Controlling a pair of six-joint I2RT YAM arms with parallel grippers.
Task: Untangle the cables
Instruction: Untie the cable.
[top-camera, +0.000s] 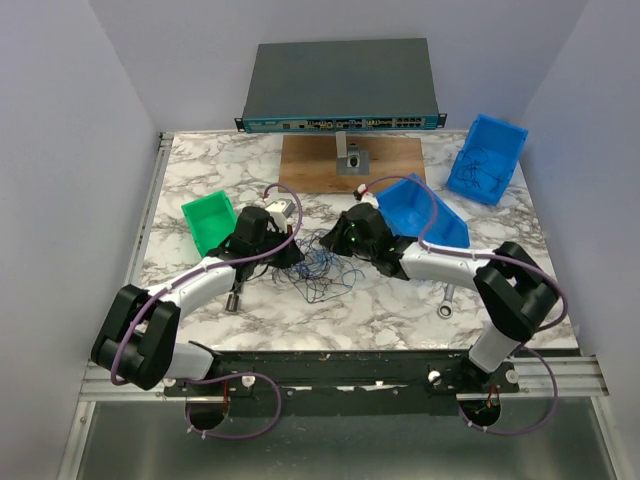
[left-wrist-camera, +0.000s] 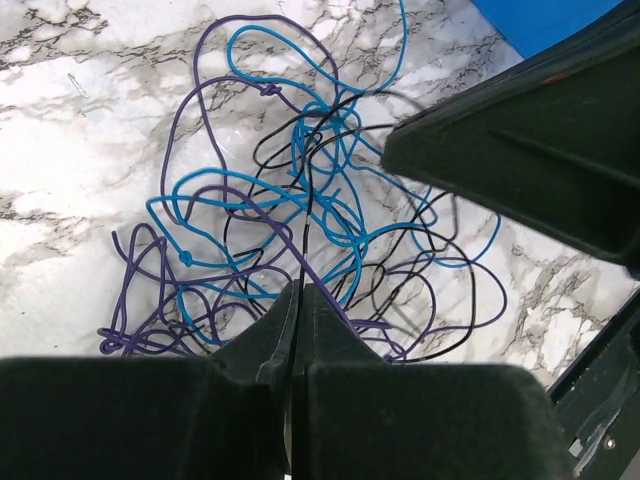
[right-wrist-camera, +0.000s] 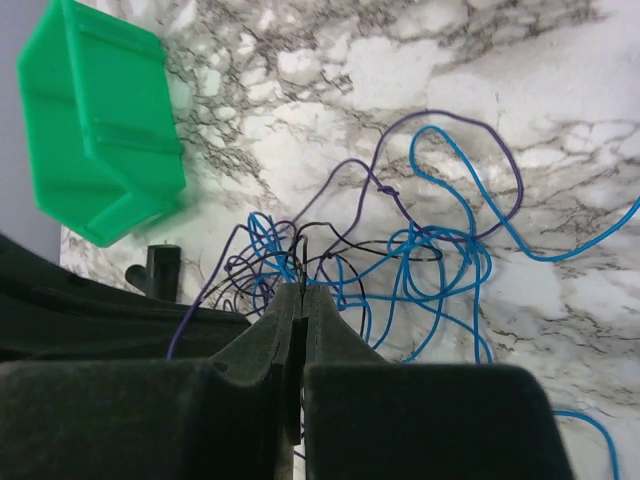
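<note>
One marble table (top-camera: 500, 300), enclosed by pale walls at left, back and right; bare surface is left along its near edge. One blue bin (top-camera: 488, 158), back right corner, thin dark wires held inside. One green bin (top-camera: 210, 222), tilted, near the left edge. The cables (top-camera: 322, 272), tangled mid-table between the arms. The left gripper (left-wrist-camera: 298, 295) and right gripper (right-wrist-camera: 303, 290), each pinched together on a black strand.

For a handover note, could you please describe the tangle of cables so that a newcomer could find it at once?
On the marble table, look midway between the green bin and the nearer blue bin. The cables lie there: hair-thin loose loops in blue, purple and black, unlike the thick purple cables along the arms.
</note>
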